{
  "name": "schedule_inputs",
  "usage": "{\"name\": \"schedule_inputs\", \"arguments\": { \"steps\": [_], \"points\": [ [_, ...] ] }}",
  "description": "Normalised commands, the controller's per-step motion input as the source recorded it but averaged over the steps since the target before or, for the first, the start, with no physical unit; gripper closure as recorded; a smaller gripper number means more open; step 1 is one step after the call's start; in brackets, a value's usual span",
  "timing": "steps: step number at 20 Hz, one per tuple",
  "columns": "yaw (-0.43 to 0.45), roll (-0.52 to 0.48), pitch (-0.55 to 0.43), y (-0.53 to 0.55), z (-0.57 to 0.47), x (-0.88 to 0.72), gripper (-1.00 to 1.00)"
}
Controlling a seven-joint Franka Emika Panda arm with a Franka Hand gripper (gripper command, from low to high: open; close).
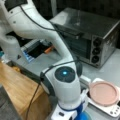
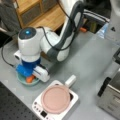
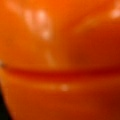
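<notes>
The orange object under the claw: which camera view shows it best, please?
A front view shows the orange object best, lying in a teal bowl under the claw. The wrist view is filled by orange; another front view hides it.

The gripper [image 2: 29, 76] hangs low over a teal bowl [image 2: 23, 80], right at an orange object [image 2: 30, 79] lying in it. That glossy orange object [image 3: 60, 60] fills the wrist view.
</notes>
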Motion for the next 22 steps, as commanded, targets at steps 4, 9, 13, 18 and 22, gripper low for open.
{"name": "schedule_inputs", "arguments": {
  "steps": [4,9,13,18,22],
  "points": [
    [-0.071,-0.082,0.058,0.01,-0.33,0.17,1.00],
    [-0.061,-0.115,0.116,0.06,-0.01,0.17,1.00],
    [-0.037,-0.148,0.225,0.16,0.53,0.12,1.00],
    [-0.016,-0.213,0.291,0.24,0.83,0.11,1.00],
    [0.025,-0.240,0.256,0.28,0.52,0.16,1.00]
  ]
}}
